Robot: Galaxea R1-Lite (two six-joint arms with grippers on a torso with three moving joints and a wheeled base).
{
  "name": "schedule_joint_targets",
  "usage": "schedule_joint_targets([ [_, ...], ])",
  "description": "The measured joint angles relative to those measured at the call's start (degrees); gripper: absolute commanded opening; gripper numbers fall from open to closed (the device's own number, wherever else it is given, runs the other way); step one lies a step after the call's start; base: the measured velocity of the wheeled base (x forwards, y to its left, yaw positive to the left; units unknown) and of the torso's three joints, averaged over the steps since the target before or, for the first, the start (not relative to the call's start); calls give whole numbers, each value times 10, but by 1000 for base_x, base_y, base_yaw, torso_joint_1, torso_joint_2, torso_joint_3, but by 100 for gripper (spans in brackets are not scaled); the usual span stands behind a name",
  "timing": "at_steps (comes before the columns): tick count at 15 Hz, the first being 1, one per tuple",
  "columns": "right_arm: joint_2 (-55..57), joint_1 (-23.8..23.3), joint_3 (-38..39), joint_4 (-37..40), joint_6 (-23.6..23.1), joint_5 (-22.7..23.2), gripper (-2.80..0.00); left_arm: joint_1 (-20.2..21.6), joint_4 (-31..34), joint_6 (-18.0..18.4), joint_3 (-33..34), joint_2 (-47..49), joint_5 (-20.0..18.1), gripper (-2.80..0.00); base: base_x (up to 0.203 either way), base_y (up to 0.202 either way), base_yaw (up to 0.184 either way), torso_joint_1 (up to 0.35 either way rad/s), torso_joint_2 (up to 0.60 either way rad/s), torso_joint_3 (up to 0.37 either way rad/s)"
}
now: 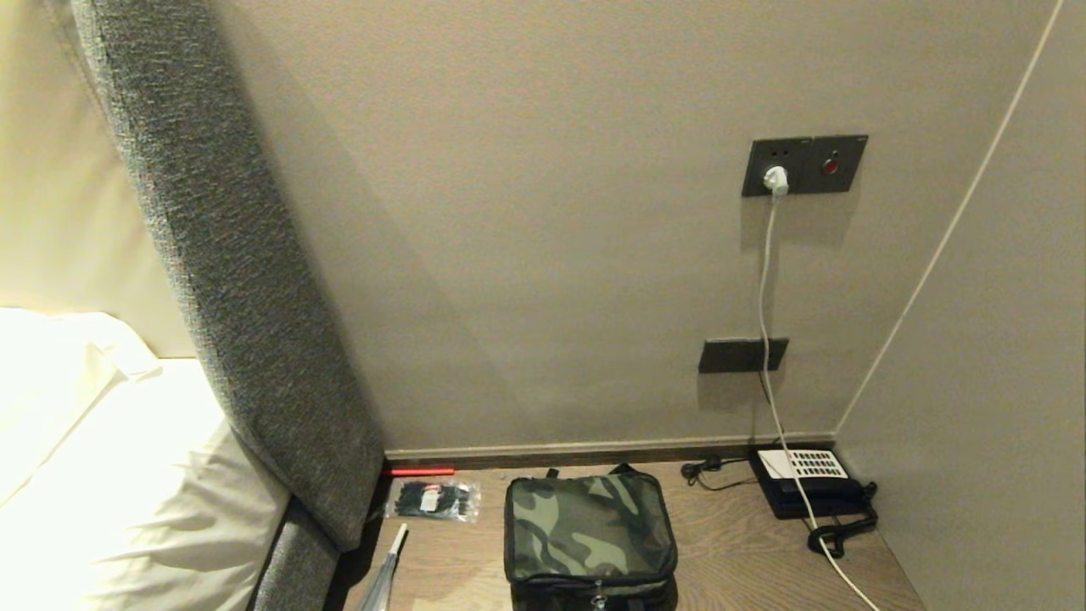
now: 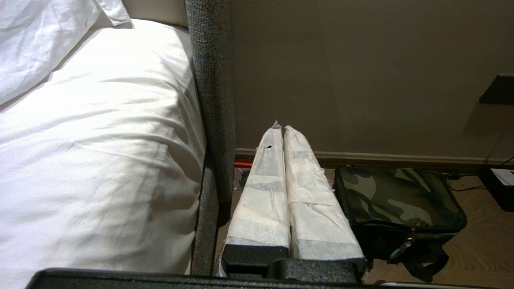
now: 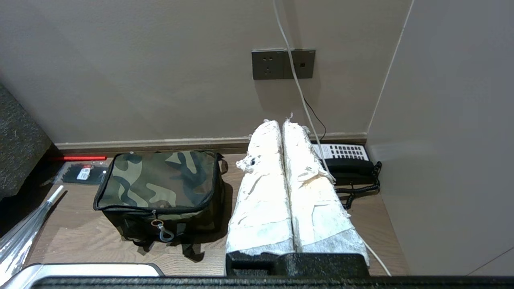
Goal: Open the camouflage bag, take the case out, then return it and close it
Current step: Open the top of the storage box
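Observation:
The camouflage bag [image 1: 590,530] sits zipped shut on the wooden bedside table [image 1: 738,552], its zip pull at the front. It also shows in the left wrist view as the camouflage bag [image 2: 397,200] and in the right wrist view as the camouflage bag [image 3: 158,182]. The case is hidden. My left gripper [image 2: 282,128] hangs shut and empty, back from the table, beside the bag's side nearest the bed. My right gripper [image 3: 282,122] is shut and empty too, held back between the bag and the telephone. Neither arm shows in the head view.
A black telephone [image 1: 806,484] with a coiled cord stands at the table's far right corner, a white cable [image 1: 768,339] hanging from the wall socket across it. A clear packet of black ties [image 1: 433,499] lies left of the bag. The grey headboard [image 1: 229,280] and white bed [image 1: 102,475] close off the left.

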Motion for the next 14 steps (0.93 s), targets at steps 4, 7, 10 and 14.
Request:
schedule_joint_targets([
  [4, 0, 0, 0, 0, 0, 0, -280, 0, 0, 0, 0, 0, 0, -280, 0, 0, 0, 0, 0, 0],
  [7, 0, 0, 0, 0, 0, 0, -280, 0, 0, 0, 0, 0, 0, -280, 0, 0, 0, 0, 0, 0],
  [10, 0, 0, 0, 0, 0, 0, -280, 0, 0, 0, 0, 0, 0, -280, 0, 0, 0, 0, 0, 0],
  [14, 0, 0, 0, 0, 0, 0, -280, 0, 0, 0, 0, 0, 0, -280, 0, 0, 0, 0, 0, 0],
])
